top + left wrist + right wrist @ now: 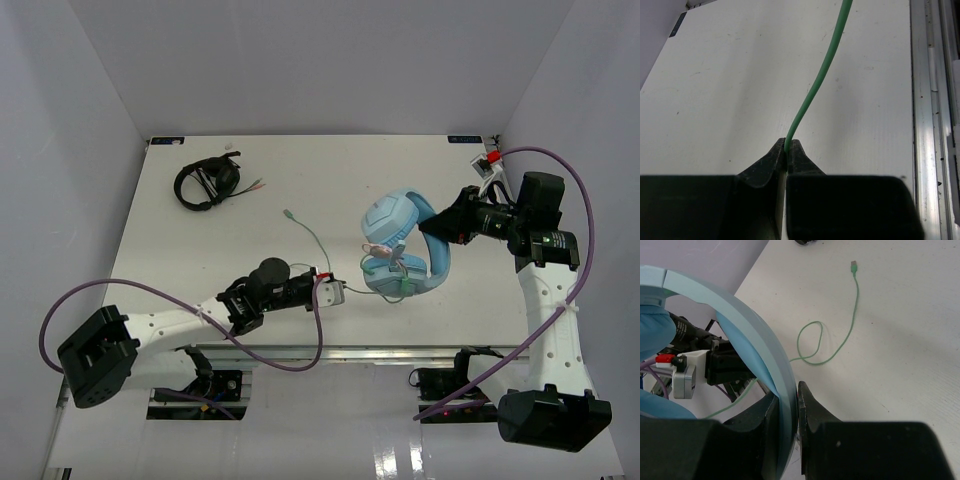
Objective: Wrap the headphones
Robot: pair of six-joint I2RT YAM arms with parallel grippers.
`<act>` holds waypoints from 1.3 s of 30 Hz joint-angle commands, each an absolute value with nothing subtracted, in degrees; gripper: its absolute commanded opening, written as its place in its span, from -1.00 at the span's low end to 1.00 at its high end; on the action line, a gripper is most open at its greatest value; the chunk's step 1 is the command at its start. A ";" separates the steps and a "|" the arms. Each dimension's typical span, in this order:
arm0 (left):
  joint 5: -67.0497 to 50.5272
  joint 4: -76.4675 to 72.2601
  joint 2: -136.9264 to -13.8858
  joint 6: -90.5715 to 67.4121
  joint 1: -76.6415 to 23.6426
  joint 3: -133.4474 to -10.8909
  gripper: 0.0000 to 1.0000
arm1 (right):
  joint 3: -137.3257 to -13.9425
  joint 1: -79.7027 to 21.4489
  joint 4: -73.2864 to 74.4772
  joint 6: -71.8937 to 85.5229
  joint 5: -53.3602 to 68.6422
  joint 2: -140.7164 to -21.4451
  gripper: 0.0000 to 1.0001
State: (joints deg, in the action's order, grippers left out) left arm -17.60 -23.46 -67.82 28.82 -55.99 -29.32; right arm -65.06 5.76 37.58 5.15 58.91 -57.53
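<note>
White bench (180, 250); light blue headphones (403, 235) at the tips of the right tool (797, 392), headband (760, 340) pinched between its jaws; left tool (788, 146) pinches the thin green cable (821, 75), which runs ahead from its tips.

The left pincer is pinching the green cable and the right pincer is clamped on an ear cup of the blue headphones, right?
Not quite. The right pincer is clamped on the headband instead, as the right wrist view shows. The left pincer does pinch the green cable.
</note>
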 commanded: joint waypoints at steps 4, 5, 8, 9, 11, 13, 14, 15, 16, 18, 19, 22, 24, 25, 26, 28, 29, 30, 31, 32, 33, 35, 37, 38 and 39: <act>-24.97 -24.70 -69.87 24.77 -55.72 -32.61 -0.74 | -66.44 5.01 36.56 8.26 63.72 -55.37 -0.85; -25.40 -24.88 -70.06 24.23 -55.72 -32.67 -0.67 | -66.38 5.01 36.56 8.26 63.72 -55.31 -0.85; -25.82 -25.60 -69.87 22.54 -55.72 -32.03 -0.34 | -66.36 5.01 36.45 8.33 63.70 -55.13 -0.85; -25.87 -26.02 -69.59 22.00 -55.72 -31.60 -0.20 | -66.41 5.01 36.45 8.40 63.69 -55.11 -0.85; -25.80 -26.79 -68.88 21.19 -55.72 -30.44 0.03 | -66.53 5.01 36.39 8.57 63.68 -55.19 -0.85; -25.26 -27.10 -68.09 20.86 -55.72 -29.13 0.14 | -66.59 5.01 36.33 8.67 63.78 -55.34 -0.85; -24.70 -27.30 -67.83 20.74 -55.72 -28.25 0.18 | -66.62 5.01 36.27 8.73 63.87 -55.37 -0.85; -23.80 -27.74 -67.74 20.71 -55.72 -27.00 0.20 | -66.62 5.01 36.21 8.85 64.01 -55.40 -0.85; -23.28 -28.20 -67.75 20.61 -55.72 -26.22 0.22 | -66.61 5.01 36.17 8.98 64.08 -55.47 -0.85; -22.59 -29.29 -68.23 20.34 -55.72 -24.65 0.27 | -66.54 5.01 35.90 9.12 64.15 -55.54 -0.85; -22.31 -29.69 -68.54 20.30 -55.72 -24.19 0.29 | -66.53 5.01 35.86 9.14 64.22 -55.55 -0.85; -19.51 -30.94 -70.14 21.44 -55.72 -23.29 0.32 | -66.53 5.01 35.86 9.14 64.51 -55.63 -0.85; -17.33 -31.81 -71.55 22.14 -55.66 -23.29 0.32 | -66.53 5.01 35.79 9.23 64.60 -55.55 -0.85; -16.68 -32.18 -72.27 22.54 -55.42 -23.38 0.32 | -66.50 4.98 35.77 9.23 64.66 -55.52 -0.85; -16.05 -32.56 -73.02 22.96 -55.13 -23.51 0.32 | -66.46 4.94 35.77 9.23 64.74 -55.47 -0.85; -15.51 -32.94 -74.22 23.52 -54.37 -23.87 0.32 | -66.31 4.96 35.77 9.18 64.86 -55.46 -0.85; -15.36 -33.24 -74.76 23.68 -53.76 -24.03 0.32 | -66.27 4.92 35.77 9.14 64.94 -55.46 -0.85; -15.16 -33.46 -75.13 23.75 -53.24 -24.13 0.31 | -66.27 4.94 35.75 9.14 65.04 -55.46 -0.85; -15.02 -33.64 -75.58 23.79 -52.92 -24.27 0.29 | -66.27 4.98 35.71 9.14 65.04 -55.46 -0.85; -14.91 -33.83 -75.90 23.85 -52.54 -24.34 0.27 | -66.27 5.01 35.66 9.14 65.07 -55.49 -0.85; -14.86 -34.04 -76.04 23.89 -52.06 -24.34 0.23 | -66.27 5.01 35.60 9.14 65.13 -55.55 -0.85; -14.97 -34.47 -76.27 23.63 -51.22 -24.24 0.03 | -66.27 5.01 35.68 9.15 65.15 -55.55 -0.85; -15.58 -34.77 -76.09 23.32 -50.81 -23.94 -0.32 | -66.27 5.01 35.68 9.23 65.50 -55.55 -0.85; -15.93 -34.73 -76.04 23.22 -50.65 -23.84 -0.45 | -66.27 5.01 35.68 9.23 65.70 -55.55 -0.85; -16.29 -34.31 -75.85 23.15 -50.57 -23.82 -0.56 | -66.27 5.01 35.63 9.23 65.86 -55.55 -0.85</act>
